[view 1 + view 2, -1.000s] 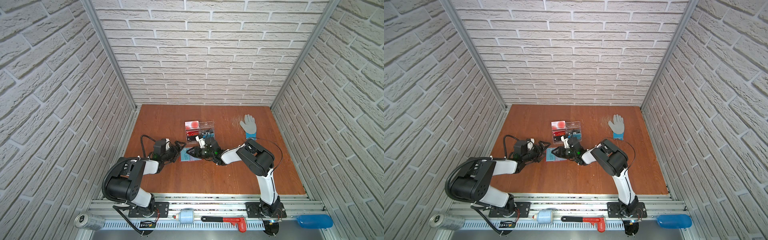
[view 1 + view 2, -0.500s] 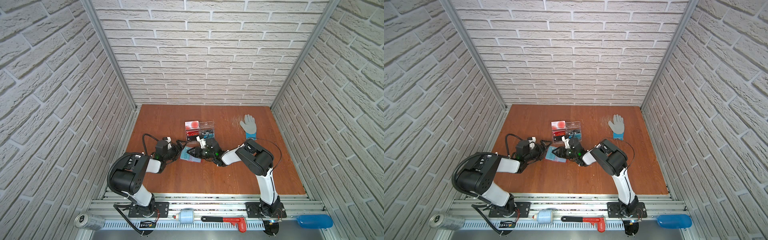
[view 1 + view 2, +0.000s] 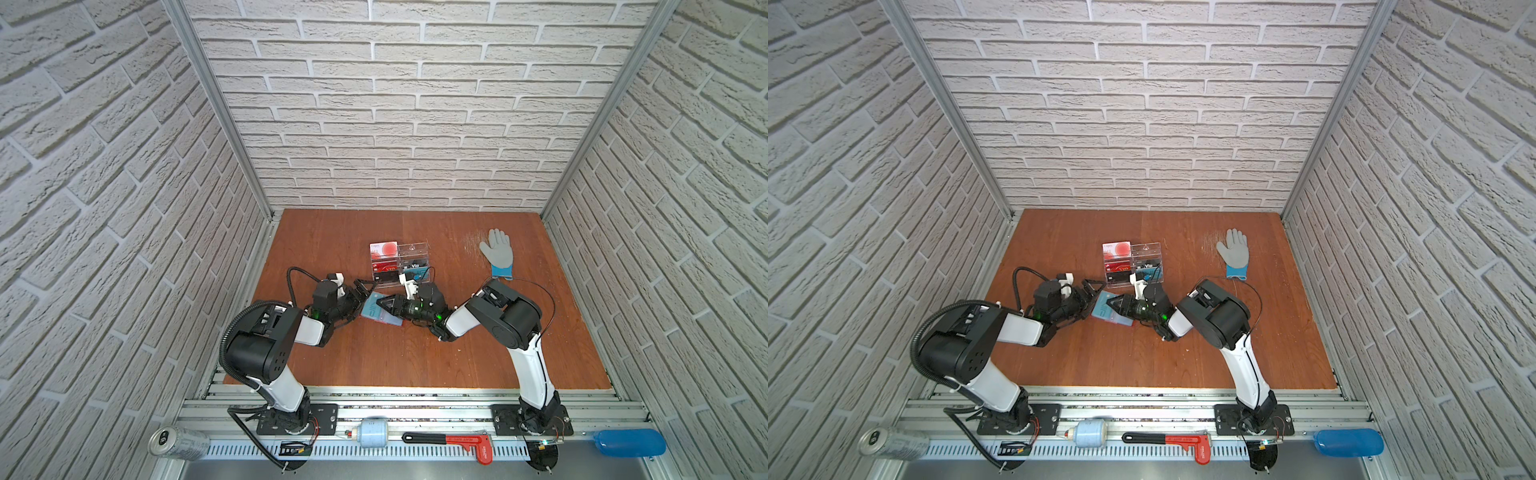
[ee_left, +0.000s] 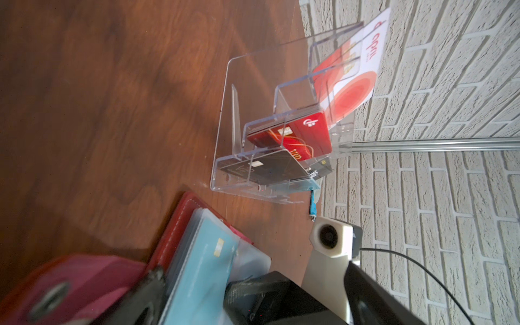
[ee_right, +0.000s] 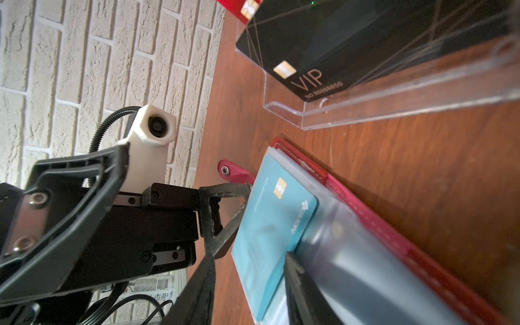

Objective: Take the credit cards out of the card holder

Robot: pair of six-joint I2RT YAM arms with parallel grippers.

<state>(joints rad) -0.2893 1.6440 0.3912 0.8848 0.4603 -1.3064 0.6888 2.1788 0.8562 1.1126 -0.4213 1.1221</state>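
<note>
The red card holder [image 3: 392,321] [image 5: 380,225] lies open on the table in front of the acrylic stand, clear sleeves up and snap tab [image 5: 233,171] sticking up off the wood. A teal credit card [image 5: 270,225] [image 4: 202,267] with a gold chip sticks halfway out of a sleeve. My right gripper [image 3: 380,306] [image 5: 247,289] reaches over the holder from the right, jaws apart around the card's edge; one finger [image 5: 298,284] lies on the sleeve beside the card. My left gripper [image 3: 365,297] stands wide open at the holder's left end, one fingertip [image 5: 242,188] at the card's corner.
A clear tiered stand [image 3: 399,266] with red, black and teal VIP cards stands just behind the holder. A grey glove [image 3: 498,253] lies at the back right. A can [image 3: 178,442], a red wrench [image 3: 453,440] and a blue bottle [image 3: 627,442] lie on the front rail.
My left gripper has moved only slightly right at the holder's left end, still wide open. The right gripper stays over the holder and its jaws have narrowed slightly.
</note>
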